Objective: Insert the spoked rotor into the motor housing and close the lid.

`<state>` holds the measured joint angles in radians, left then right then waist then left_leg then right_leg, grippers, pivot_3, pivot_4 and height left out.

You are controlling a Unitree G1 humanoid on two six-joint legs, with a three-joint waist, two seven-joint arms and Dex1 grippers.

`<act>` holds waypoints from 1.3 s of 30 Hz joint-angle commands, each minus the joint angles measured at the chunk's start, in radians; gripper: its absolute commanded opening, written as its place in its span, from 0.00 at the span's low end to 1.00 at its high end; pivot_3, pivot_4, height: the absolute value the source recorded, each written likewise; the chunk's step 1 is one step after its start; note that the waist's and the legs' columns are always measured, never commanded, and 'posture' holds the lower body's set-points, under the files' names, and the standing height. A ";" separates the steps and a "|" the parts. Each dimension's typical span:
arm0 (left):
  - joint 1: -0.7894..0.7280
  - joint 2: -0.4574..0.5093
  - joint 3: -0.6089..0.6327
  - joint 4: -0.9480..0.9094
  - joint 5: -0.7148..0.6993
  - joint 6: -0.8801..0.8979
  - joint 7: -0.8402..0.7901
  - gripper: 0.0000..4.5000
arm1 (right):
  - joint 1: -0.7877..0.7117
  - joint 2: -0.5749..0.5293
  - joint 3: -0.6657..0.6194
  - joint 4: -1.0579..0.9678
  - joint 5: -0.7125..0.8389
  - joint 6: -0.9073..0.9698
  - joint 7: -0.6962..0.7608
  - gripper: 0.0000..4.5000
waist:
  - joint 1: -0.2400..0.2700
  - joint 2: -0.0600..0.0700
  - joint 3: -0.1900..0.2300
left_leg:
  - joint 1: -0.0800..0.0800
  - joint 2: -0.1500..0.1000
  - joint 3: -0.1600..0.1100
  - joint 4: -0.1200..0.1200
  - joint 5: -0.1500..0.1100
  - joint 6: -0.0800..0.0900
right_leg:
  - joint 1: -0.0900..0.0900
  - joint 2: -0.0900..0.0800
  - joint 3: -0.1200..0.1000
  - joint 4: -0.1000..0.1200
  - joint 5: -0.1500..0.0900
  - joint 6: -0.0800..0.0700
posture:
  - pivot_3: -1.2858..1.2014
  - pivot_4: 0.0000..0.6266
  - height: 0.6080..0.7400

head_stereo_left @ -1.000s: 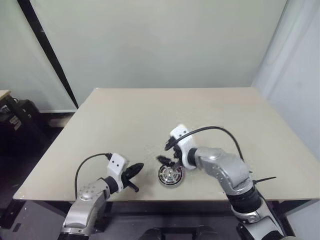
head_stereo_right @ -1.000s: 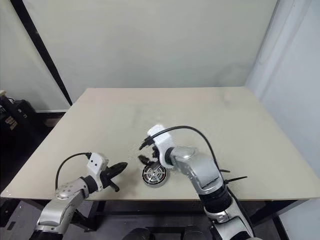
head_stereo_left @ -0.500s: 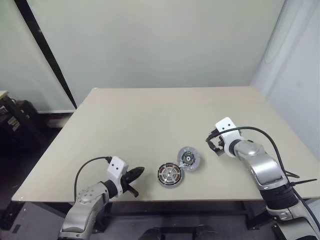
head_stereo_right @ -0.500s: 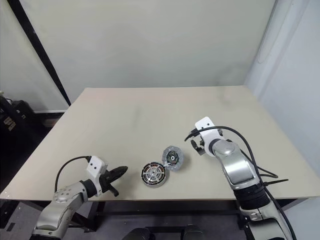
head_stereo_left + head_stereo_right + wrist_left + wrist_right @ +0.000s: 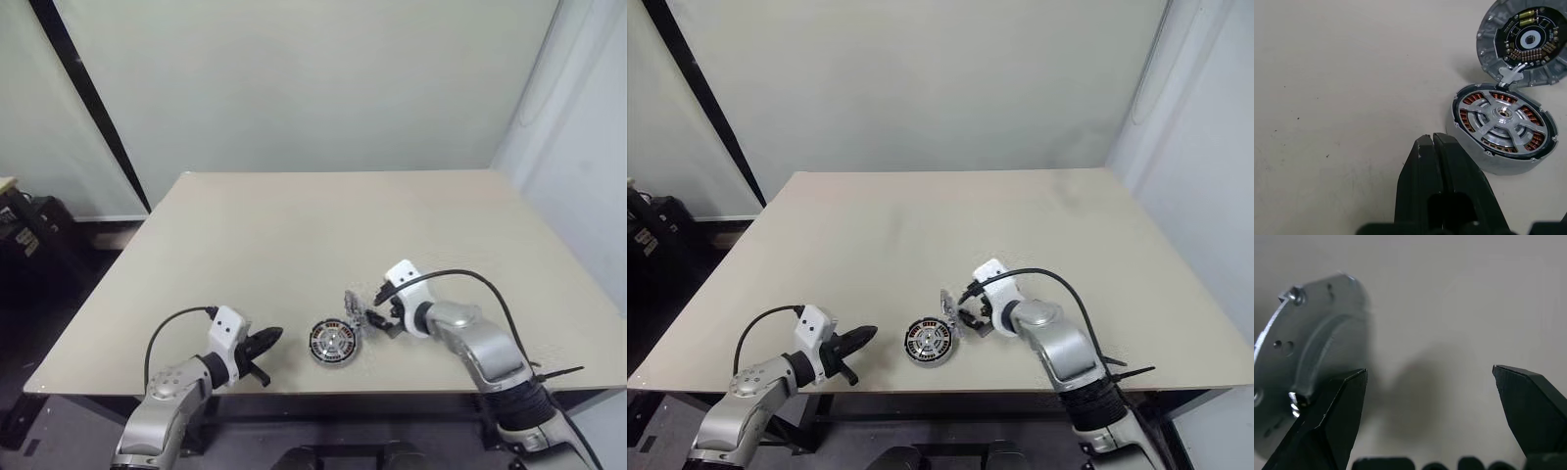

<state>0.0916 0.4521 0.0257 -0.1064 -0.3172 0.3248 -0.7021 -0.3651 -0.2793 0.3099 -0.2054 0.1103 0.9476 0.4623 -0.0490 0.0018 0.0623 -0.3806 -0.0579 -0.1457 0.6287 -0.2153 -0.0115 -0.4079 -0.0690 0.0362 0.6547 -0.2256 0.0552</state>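
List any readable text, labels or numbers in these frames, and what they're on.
None readable.
The lid: its inner circuit board carries components and fine markings, too small to read.
The spoked rotor, seated in the motor housing: no lettering seen.
The left tool and right tool: plain black fingers, no labels.
The table: bare, no signs.

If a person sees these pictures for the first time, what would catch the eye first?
Probably the round motor housing with copper-orange coils near the table's front edge, the silver spoked rotor already sitting inside it. Its grey round lid stands tilted up at its right side, and the open right gripper is right against it.
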 commanded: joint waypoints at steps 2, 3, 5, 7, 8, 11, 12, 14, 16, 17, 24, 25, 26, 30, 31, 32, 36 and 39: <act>-0.009 0.014 0.017 -0.028 -0.012 -0.007 -0.009 0.00 | 0.006 0.031 0.056 -0.046 0.013 0.016 0.001 0.99 | 0.000 0.000 0.000 | 0.000 0.000 0.000 0.000 -0.001 -0.001 | 0.000 0.000 0.000 0.000 0.000 0.000 | 0.52 0.00 1.00; -0.010 0.015 0.017 -0.029 -0.012 -0.007 -0.009 0.00 | 0.010 0.035 0.069 -0.043 0.011 0.015 -0.001 0.99 | 0.001 0.000 0.000 | 0.000 0.000 0.000 0.000 -0.001 -0.001 | 0.000 0.000 0.000 0.000 0.000 0.000 | 0.52 0.00 1.00; -0.011 0.016 0.017 -0.030 -0.013 -0.008 -0.009 0.00 | 0.020 0.048 0.090 -0.035 0.012 0.011 -0.003 0.99 | 0.001 0.000 0.000 | 0.000 0.000 0.000 0.000 -0.001 -0.002 | -0.001 -0.001 0.000 0.000 0.000 0.000 | 0.52 0.00 1.00; -0.012 0.017 0.016 -0.030 -0.012 -0.010 -0.009 0.00 | 0.025 0.053 0.102 -0.029 0.013 0.003 -0.001 0.99 | 0.000 0.000 0.000 | 0.000 0.000 0.000 0.000 -0.001 -0.002 | 0.000 -0.001 0.000 0.000 0.000 0.000 | 0.52 0.00 1.00; -0.013 0.017 0.016 -0.029 -0.012 -0.010 -0.009 0.00 | 0.027 0.054 0.101 -0.025 0.014 -0.005 0.002 0.99 | 0.000 0.000 0.000 | 0.000 0.000 0.000 0.000 -0.001 -0.002 | 0.000 -0.001 0.000 0.000 0.000 0.000 | 0.52 0.00 1.00; -0.014 0.019 0.016 -0.029 -0.010 -0.011 -0.010 0.00 | 0.024 0.050 0.083 -0.010 0.021 -0.046 0.016 0.99 | 0.000 0.000 0.000 | 0.001 0.000 0.000 0.000 -0.001 -0.002 | -0.001 0.000 0.000 0.000 0.000 0.000 | 0.52 0.00 1.00; -0.015 0.020 0.016 -0.028 -0.010 -0.011 -0.010 0.00 | 0.018 0.045 0.071 -0.007 0.028 -0.058 0.025 0.99 | 0.000 0.000 0.000 | 0.001 0.000 0.000 0.000 -0.001 -0.002 | -0.001 0.000 0.000 0.000 0.000 0.000 | 0.52 0.00 1.00; -0.016 0.021 0.014 -0.025 -0.008 -0.012 -0.012 0.00 | 0.002 0.020 0.054 -0.001 0.038 -0.096 0.063 0.99 | 0.000 0.000 0.000 | 0.001 0.000 0.000 0.000 -0.001 -0.002 | -0.001 0.000 0.000 0.000 0.000 0.000 | 0.52 0.00 1.00; -0.018 0.022 0.011 -0.023 -0.007 -0.014 -0.014 0.00 | -0.016 -0.007 0.043 0.008 0.054 -0.120 0.109 0.99 | 0.000 0.000 0.000 | 0.001 0.000 0.000 0.000 -0.001 -0.002 | 0.000 -0.001 0.000 0.000 0.000 0.000 | 0.52 0.00 1.00; -0.020 0.022 0.010 -0.021 -0.007 -0.014 -0.015 0.00 | -0.026 -0.028 0.045 0.015 0.063 -0.137 0.147 0.99 | 0.000 0.000 0.000 | 0.000 0.000 0.000 0.000 -0.001 -0.002 | 0.000 -0.001 0.000 -0.001 0.000 0.000 | 0.52 0.00 1.00; -0.033 0.023 0.005 -0.007 0.000 -0.022 -0.026 0.00 | -0.095 -0.144 0.081 0.110 0.043 -0.280 0.320 0.99 | 0.000 0.000 0.000 | 0.000 -0.001 0.002 0.000 -0.001 -0.002 | 0.001 0.000 -0.001 -0.001 0.000 0.000 | 0.52 0.00 1.00; -0.034 0.023 0.005 -0.007 0.002 -0.023 -0.027 0.00 | -0.104 -0.143 0.077 0.130 0.045 -0.287 0.327 0.99 | 0.000 0.000 0.000 | 0.000 -0.001 0.002 0.000 -0.001 -0.002 | 0.001 0.000 -0.001 -0.001 0.000 0.000 | 0.52 0.00 1.00; -0.034 0.023 0.004 -0.007 0.003 -0.024 -0.027 0.00 | -0.112 -0.145 0.079 0.147 0.043 -0.295 0.339 0.99 | 0.000 0.000 0.000 | 0.000 -0.001 0.002 0.000 -0.001 -0.001 | 0.001 0.000 -0.002 -0.001 0.000 0.000 | 0.52 0.00 1.00; -0.029 0.022 0.003 -0.013 0.005 -0.025 -0.027 0.00 | -0.133 -0.154 0.113 0.201 0.034 -0.339 0.410 0.99 | 0.000 0.000 0.000 | 0.000 -0.001 0.003 0.000 0.000 0.000 | 0.001 0.000 -0.002 -0.001 0.000 0.000 | 0.52 0.00 1.00; -0.027 0.023 0.003 -0.015 0.005 -0.025 -0.028 0.00 | -0.137 -0.152 0.120 0.217 0.030 -0.363 0.424 0.99 | 0.000 0.000 0.000 | 0.000 -0.001 0.002 0.000 0.000 0.001 | 0.001 0.000 -0.002 -0.001 0.000 0.000 | 0.52 0.00 1.00; -0.024 0.024 0.004 -0.017 0.005 -0.025 -0.028 0.00 | -0.143 -0.152 0.129 0.237 0.026 -0.385 0.448 0.99 | 0.000 0.000 0.000 | 0.000 -0.001 0.002 0.000 0.001 0.001 | 0.001 0.000 -0.002 -0.001 0.000 0.000 | 0.52 0.00 1.00; -0.011 0.035 0.011 -0.039 0.003 -0.016 -0.030 0.00 | -0.188 -0.153 0.172 0.332 -0.005 -0.503 0.541 0.99 | 0.000 0.000 0.000 | 0.000 -0.001 0.003 0.000 0.001 0.001 | 0.001 0.000 -0.001 -0.001 0.000 0.000 | 0.52 0.00 1.00; 0.001 0.045 0.019 -0.052 0.000 -0.013 -0.031 0.00 | -0.223 -0.137 0.185 0.397 -0.024 -0.551 0.575 0.99 | 0.000 0.000 0.000 | 0.001 -0.001 0.003 0.000 0.001 0.001 | 0.001 0.000 -0.001 -0.001 0.000 0.000 | 0.52 0.00 1.00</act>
<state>0.0962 0.4817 0.0246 -0.1144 -0.3128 0.3197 -0.7301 -0.5519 -0.4228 0.4970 0.1786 0.0995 0.4388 1.0147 -0.0492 0.0016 0.0625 -0.3795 -0.0594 -0.1427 0.6290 -0.2147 -0.0106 -0.4066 -0.0688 0.0347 0.6539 -0.2256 0.0554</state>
